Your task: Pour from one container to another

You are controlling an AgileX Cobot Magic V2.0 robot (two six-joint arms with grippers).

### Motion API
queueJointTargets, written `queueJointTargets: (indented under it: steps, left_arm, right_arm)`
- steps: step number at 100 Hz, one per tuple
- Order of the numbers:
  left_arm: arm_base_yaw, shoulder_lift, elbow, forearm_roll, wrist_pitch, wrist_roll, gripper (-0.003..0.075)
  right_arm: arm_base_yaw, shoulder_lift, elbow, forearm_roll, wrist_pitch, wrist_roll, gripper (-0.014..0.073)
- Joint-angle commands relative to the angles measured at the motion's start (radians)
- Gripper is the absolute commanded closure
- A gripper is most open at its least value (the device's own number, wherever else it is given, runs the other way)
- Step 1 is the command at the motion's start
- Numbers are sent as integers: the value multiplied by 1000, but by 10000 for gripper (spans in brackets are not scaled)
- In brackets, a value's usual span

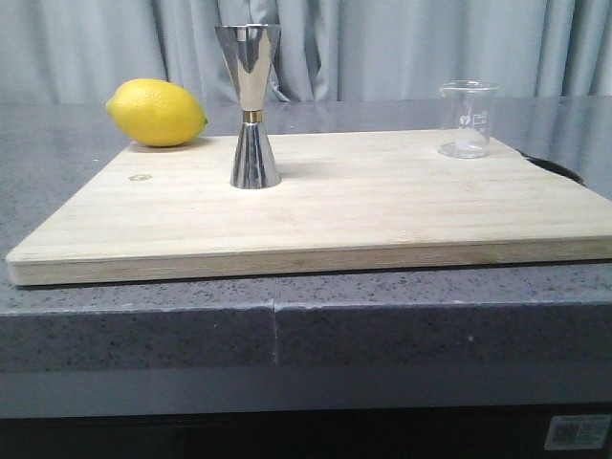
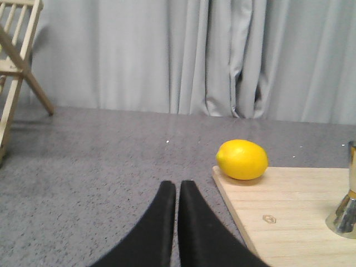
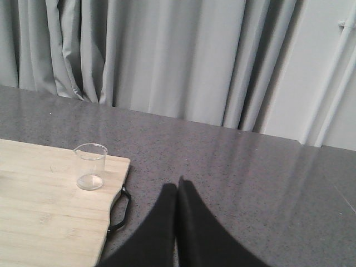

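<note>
A small clear glass beaker (image 1: 469,119) stands upright near the far right corner of the wooden board (image 1: 382,210); the right wrist view shows the beaker (image 3: 90,166) too. A tall steel hourglass jigger (image 1: 251,105) with a gold waist band stands upright left of the board's middle, and only the jigger's left side shows in the left wrist view. My left gripper (image 2: 177,184) is shut and holds nothing, over the grey counter left of the board. My right gripper (image 3: 177,186) is shut and holds nothing, over the counter right of the board. Neither gripper appears in the front view.
A yellow lemon (image 1: 156,113) lies at the board's far left corner. The board has a black handle (image 3: 120,208) on its right edge. A wooden rack (image 2: 16,67) stands far left on the grey stone counter (image 1: 134,306). Grey curtains hang behind.
</note>
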Motion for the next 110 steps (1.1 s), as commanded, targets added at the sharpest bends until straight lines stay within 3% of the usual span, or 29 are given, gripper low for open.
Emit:
queueJointTargets:
  steps: [1, 18, 40, 58, 110]
  left_arm:
    - [-8, -13, -6, 185, -69, -227, 739]
    - [-8, -79, 94, 331, -237, -398, 739]
    - [-8, -133, 255, 631, -377, -688, 739]
    - [-8, -146, 339, 631, -470, -696, 739]
    - [-48, -183, 339, 651, -449, -696, 739]
  right_arm:
    - [-2, 15, -22, -12, -72, -10, 652]
    - [-2, 15, -22, -12, -72, -10, 652]
    - [-2, 15, -22, -12, -72, -10, 652]
    - [-2, 15, -22, -12, -72, -10, 652]
    - [-2, 15, -22, -12, -72, -10, 652]
